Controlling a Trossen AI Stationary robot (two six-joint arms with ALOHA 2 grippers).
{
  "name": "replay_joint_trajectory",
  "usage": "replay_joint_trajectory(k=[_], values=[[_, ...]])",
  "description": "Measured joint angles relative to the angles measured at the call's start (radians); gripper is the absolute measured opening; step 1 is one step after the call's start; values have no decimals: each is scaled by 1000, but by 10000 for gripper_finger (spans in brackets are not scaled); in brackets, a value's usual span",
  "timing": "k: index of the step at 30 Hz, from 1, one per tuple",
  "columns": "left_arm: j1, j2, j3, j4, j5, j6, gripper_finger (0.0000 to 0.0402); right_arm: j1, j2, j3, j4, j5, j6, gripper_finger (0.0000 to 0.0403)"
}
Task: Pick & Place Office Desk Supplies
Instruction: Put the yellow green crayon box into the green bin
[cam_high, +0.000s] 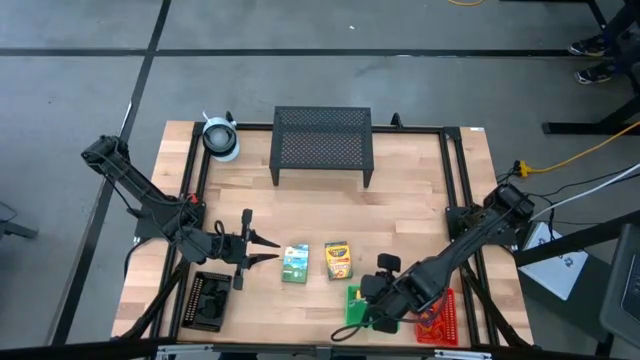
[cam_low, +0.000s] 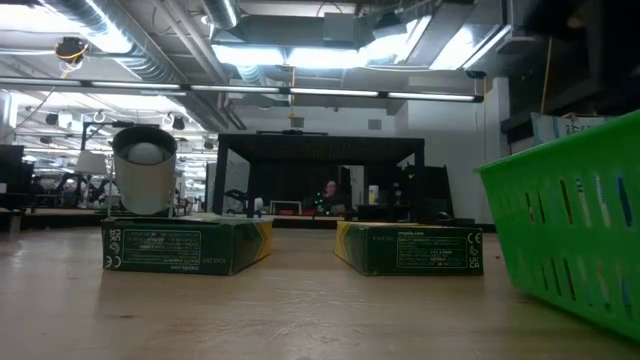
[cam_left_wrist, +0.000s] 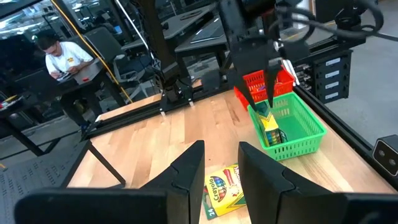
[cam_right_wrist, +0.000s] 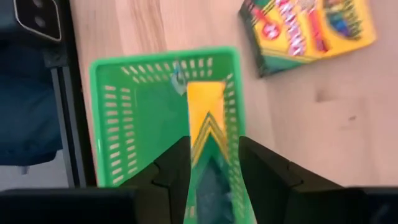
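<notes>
Left arm: reaches in from the table's left side, elbow bent, its wrist raised near the front left; left gripper (cam_high: 262, 250) points toward the table's middle with its two dark fingers (cam_left_wrist: 186, 177) parted and nothing between them. Right arm: stretches diagonally from the right edge toward the front centre, wrist tipped downward; right gripper (cam_high: 372, 308) has its fingers (cam_right_wrist: 177, 168) clamped on a crayon box (cam_right_wrist: 208, 134).

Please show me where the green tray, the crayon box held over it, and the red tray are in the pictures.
green tray (cam_left_wrist: 306, 138): left wrist view, on its near side wall.
crayon box (cam_right_wrist: 206, 112): right wrist view, on its yellow face, between the right claw's fingers.
red tray (cam_left_wrist: 255, 81): left wrist view, on its slotted wall behind the green tray.
</notes>
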Motion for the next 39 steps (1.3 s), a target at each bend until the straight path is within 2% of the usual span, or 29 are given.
replay_joint_trajectory(k=[8, 11, 15, 18, 22, 24, 29, 33, 39], values=[[0, 0, 0, -59, 0, -26, 95, 0, -1, 142, -157, 119, -58, 137], [34, 0, 1, -211, 3, -147, 95, 0, -1, 185, -201, 187, -74, 137], [148, 0, 1, -418, 10, -343, 95, 0, -2, 216, -191, 365, -122, 137], [248, 0, 0, -473, 165, -377, 95, -5, -2, 217, -150, 460, -167, 137], [388, 6, 0, -474, 522, -378, 95, -16, -2, 217, -129, 525, -186, 137], [456, 18, 0, -490, 646, -379, 95, -23, -1, 217, -128, 529, -186, 137], [603, 81, 0, -534, 807, -354, 106, -37, -1, 217, -120, 529, -186, 137], [685, 174, 0, -502, 930, -310, 124, -43, -1, 217, -118, 529, -187, 137], [778, 356, 0, -409, 1229, -267, 141, -43, -1, 216, -117, 528, -188, 137]])
